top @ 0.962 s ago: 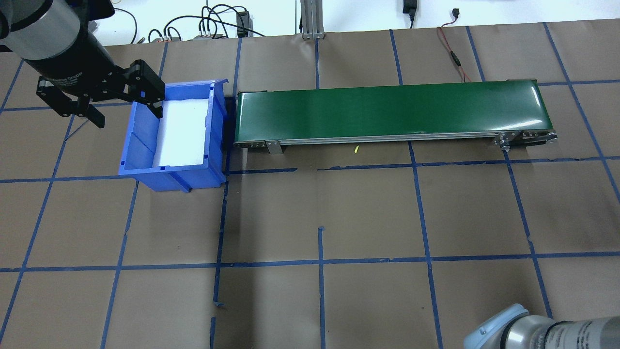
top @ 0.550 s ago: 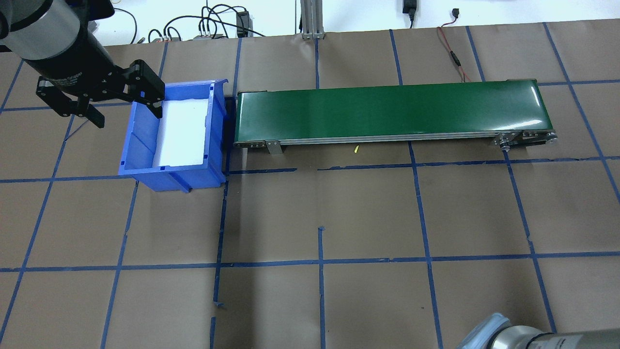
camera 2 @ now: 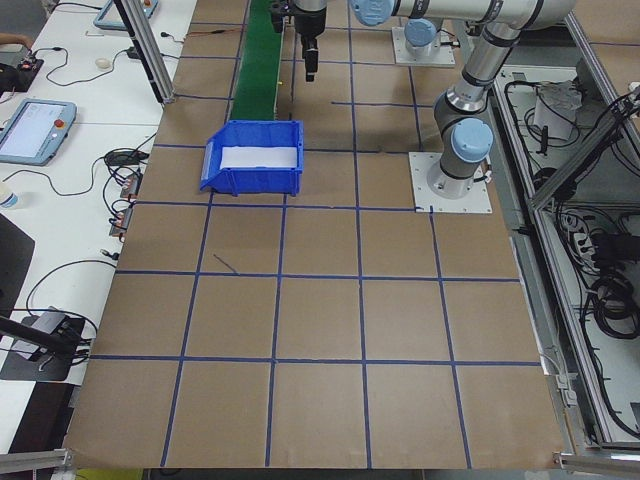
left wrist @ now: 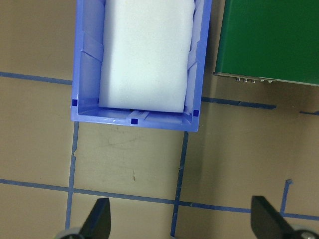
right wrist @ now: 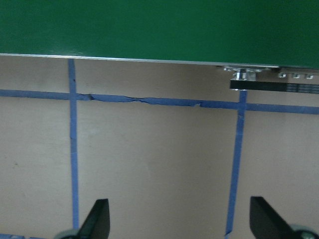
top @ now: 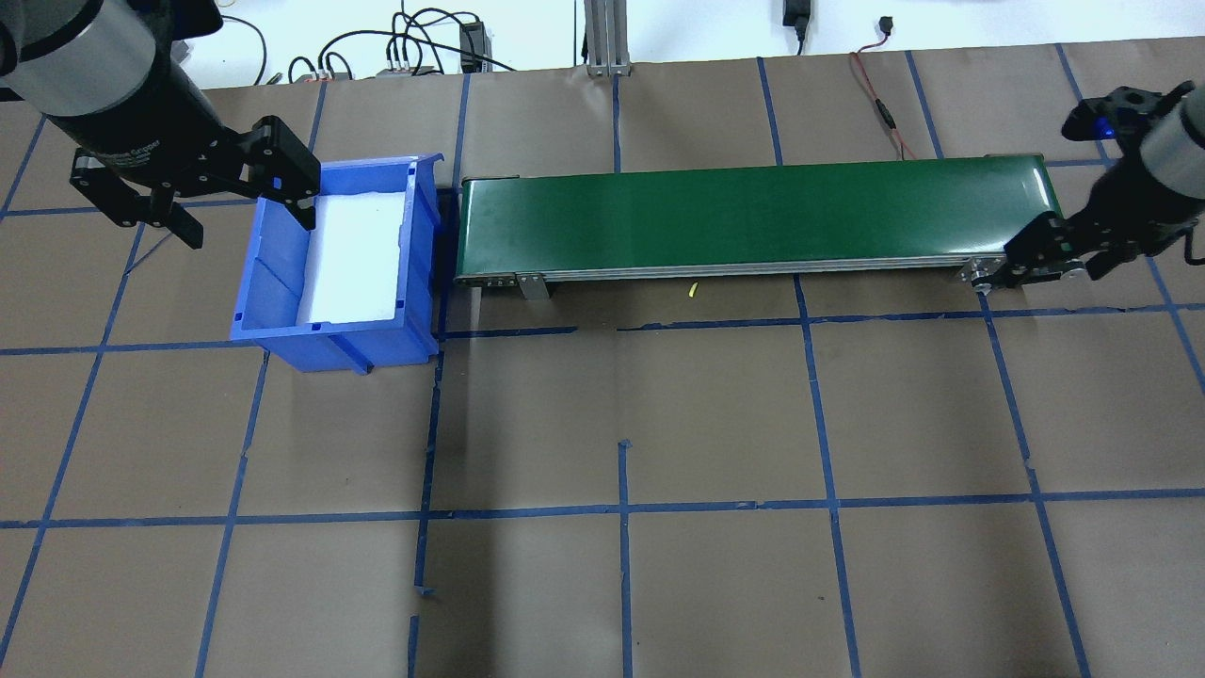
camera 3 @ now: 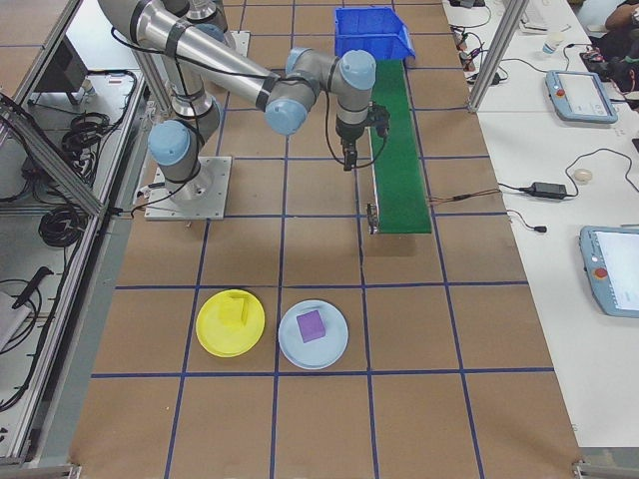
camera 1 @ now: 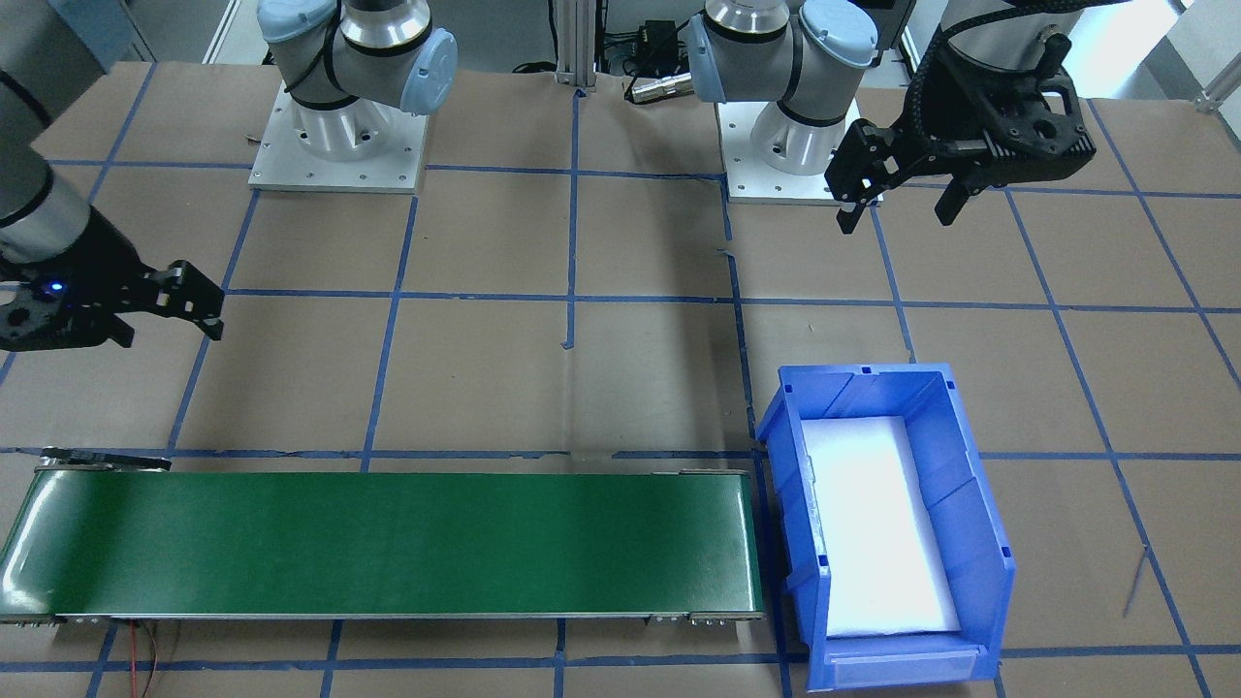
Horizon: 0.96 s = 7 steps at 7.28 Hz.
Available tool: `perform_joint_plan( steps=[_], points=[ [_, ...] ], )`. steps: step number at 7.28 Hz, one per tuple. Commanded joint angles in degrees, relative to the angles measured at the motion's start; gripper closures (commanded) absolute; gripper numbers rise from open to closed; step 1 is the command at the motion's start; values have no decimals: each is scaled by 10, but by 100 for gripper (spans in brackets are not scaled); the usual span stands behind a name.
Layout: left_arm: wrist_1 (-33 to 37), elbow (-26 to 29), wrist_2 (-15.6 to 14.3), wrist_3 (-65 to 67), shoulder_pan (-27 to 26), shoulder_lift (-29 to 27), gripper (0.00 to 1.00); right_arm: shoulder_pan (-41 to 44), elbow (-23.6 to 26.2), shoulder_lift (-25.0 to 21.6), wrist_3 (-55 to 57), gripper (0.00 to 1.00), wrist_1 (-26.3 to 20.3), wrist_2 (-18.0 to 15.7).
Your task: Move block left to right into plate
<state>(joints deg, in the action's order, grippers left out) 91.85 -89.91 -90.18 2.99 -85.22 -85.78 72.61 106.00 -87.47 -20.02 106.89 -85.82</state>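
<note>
The yellow plate (camera 3: pixel 214 336) shows only in the exterior right view, on the table at the robot's right, with a yellow block (camera 3: pixel 235 310) lying on it. My left gripper (top: pixel 247 221) (camera 1: pixel 895 218) hangs open and empty, high over the bare table on my side of the blue bin (top: pixel 273 273); its wrist view looks down on the bin (left wrist: pixel 87 74). My right gripper (top: pixel 1054 273) (camera 1: pixel 165 330) is open and empty beside the right end of the green conveyor belt (top: pixel 753 217). Only belt and table appear in the right wrist view.
A pale blue plate (camera 3: pixel 334 351) holding a purple block (camera 3: pixel 312 325) sits next to the yellow plate. The blue bin (camera 1: pixel 970 494) has a white foam liner and stands at the belt's (camera 1: pixel 388 543) left end. Cables lie along the far table edge.
My right arm has swung from the bottom right corner of the overhead view up to the right end of the belt. The left arm has not moved.
</note>
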Motion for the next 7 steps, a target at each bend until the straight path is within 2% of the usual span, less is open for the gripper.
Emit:
perform_joint_plan(
  steps=[1,2,3,4,5,7],
  points=[
    [0,0,0,0,1,0,0,96,-26,-12,107,0,-12,-2],
    [0,0,0,0,0,0,0,125,-43,-20,128,0,-50,-1],
    [0,0,0,0,1,0,0,154,-50,-50,153,0,-81,-3],
    [0,0,0,0,1,0,0,182,-51,-66,188,0,-91,-4],
    [0,0,0,0,0,0,0,213,-48,-61,230,0,-86,-4],
    [0,0,0,0,0,0,0,234,-48,-54,245,0,-83,-33]
  ],
)
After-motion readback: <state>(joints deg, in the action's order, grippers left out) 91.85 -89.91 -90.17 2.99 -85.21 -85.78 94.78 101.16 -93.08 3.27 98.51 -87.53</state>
